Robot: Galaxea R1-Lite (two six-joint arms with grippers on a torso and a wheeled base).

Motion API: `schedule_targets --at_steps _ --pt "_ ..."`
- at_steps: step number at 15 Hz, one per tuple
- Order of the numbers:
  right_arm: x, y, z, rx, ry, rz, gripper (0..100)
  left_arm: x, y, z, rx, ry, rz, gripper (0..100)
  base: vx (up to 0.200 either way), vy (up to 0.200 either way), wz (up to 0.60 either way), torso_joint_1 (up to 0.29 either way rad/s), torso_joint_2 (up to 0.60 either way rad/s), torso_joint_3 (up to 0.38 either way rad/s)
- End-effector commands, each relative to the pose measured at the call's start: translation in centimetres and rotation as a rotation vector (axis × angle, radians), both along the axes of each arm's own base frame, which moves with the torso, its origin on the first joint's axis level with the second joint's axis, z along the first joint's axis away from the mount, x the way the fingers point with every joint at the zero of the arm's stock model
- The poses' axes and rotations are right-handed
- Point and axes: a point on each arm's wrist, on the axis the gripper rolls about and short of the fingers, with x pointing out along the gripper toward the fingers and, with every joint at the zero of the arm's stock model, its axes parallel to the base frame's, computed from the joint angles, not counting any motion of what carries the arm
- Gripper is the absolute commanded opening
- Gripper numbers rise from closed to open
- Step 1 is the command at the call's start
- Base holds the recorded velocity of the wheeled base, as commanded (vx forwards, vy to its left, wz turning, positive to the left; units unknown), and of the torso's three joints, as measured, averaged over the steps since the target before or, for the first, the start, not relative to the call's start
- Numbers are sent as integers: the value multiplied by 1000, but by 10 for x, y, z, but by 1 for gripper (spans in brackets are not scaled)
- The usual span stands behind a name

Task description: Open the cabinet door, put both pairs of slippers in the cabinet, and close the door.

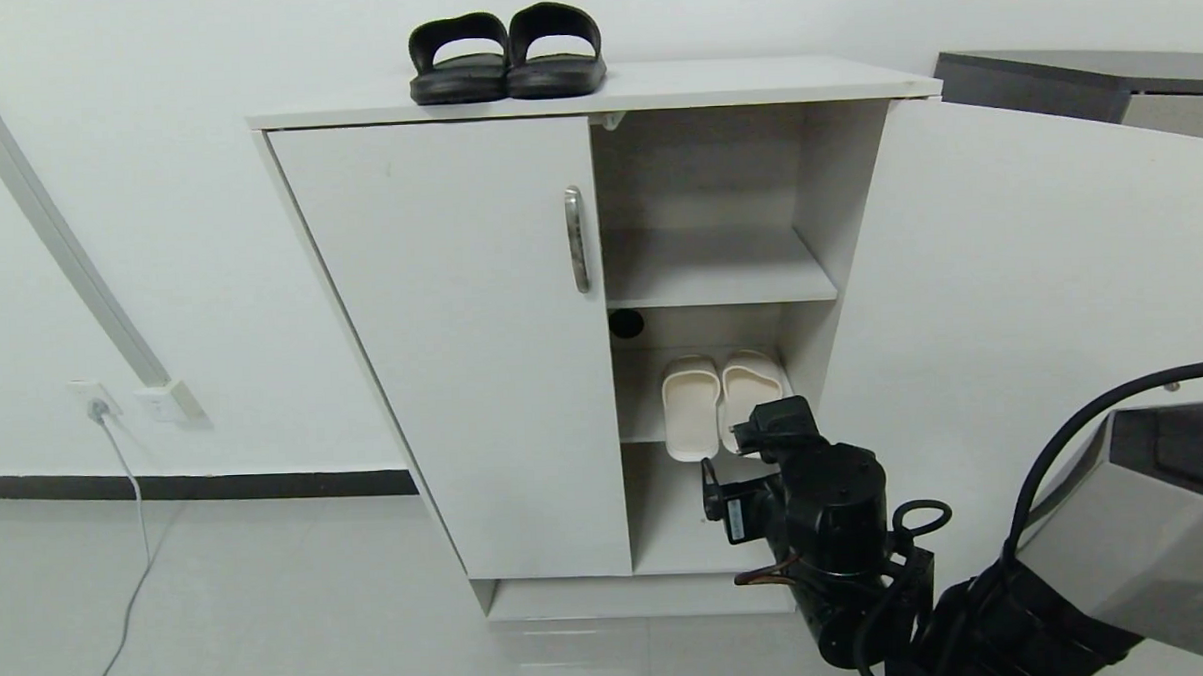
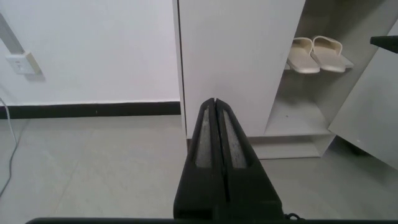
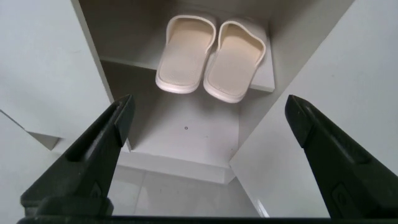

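Observation:
A pair of black slippers [image 1: 507, 53] stands on top of the white cabinet [image 1: 753, 78]. Its left door [image 1: 451, 333], with a metal handle [image 1: 577, 239], is closed, while the right door [image 1: 1010, 294] is swung wide open. A pair of cream slippers [image 1: 721, 399] [image 3: 211, 53] lies side by side on the middle shelf inside. My right gripper [image 3: 209, 109] is open, empty, just in front of and below those slippers. My left gripper [image 2: 214, 106] is shut on nothing, well above the floor, facing the closed door; the cream slippers [image 2: 319, 53] show beyond it.
The upper shelf [image 1: 714, 274] and bottom compartment [image 1: 673, 536] hold nothing. A wall socket [image 1: 93, 401] with a hanging cable is to the left, above bare tiled floor [image 1: 271, 610]. A grey unit [image 1: 1083, 81] stands behind the open door.

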Motion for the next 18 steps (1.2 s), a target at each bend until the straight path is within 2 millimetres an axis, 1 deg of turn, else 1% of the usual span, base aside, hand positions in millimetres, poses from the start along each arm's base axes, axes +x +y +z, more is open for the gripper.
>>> schedule_targets --at_steps 1,4,18 --pt "0 0 -3 -6 5 1 100 0 0 0 0 1 0 0 0 0 0 0 0 0" --pt "0 1 -3 -7 6 1 100 0 0 0 0 1 0 0 0 0 0 0 0 0" --pt "-4 -1 -6 -20 15 6 100 0 0 0 0 1 0 0 0 200 0 3 1 4"
